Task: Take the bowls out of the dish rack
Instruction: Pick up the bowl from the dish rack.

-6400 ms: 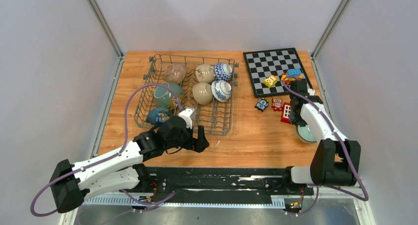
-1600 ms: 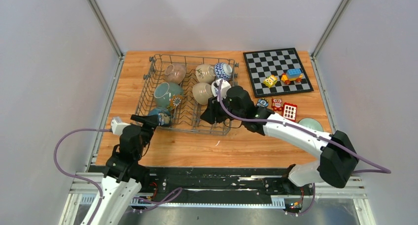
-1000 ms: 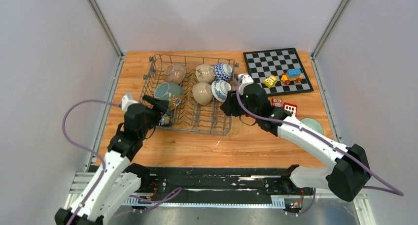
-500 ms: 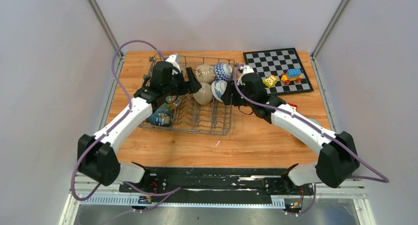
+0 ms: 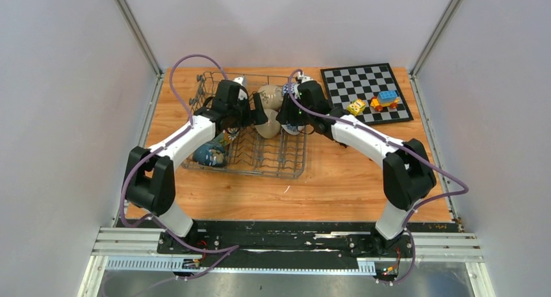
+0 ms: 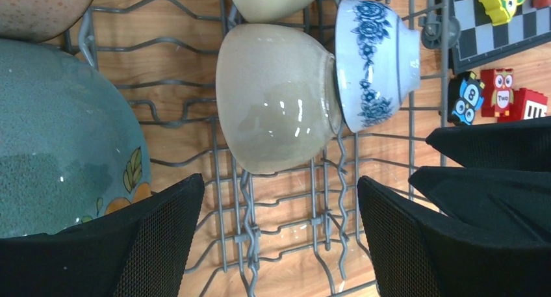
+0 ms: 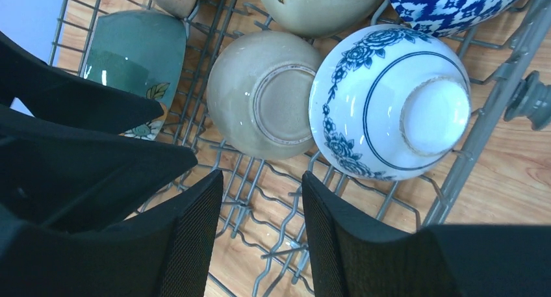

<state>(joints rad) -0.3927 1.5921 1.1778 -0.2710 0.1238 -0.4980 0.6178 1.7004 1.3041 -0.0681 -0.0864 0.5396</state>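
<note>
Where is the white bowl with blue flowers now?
Right wrist view: the white floral bowl lies tipped by the right wall of the dish rack, against the beige bowl on its left.

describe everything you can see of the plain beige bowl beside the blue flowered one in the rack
The beige bowl is smooth glazed ceramic, glossy with light reflections and no pattern. The right wrist view shows a round foot ring on its base. It lies tipped on its side on the grey wire tines of the dish rack, pressed against the blue-flowered white bowl.
</note>
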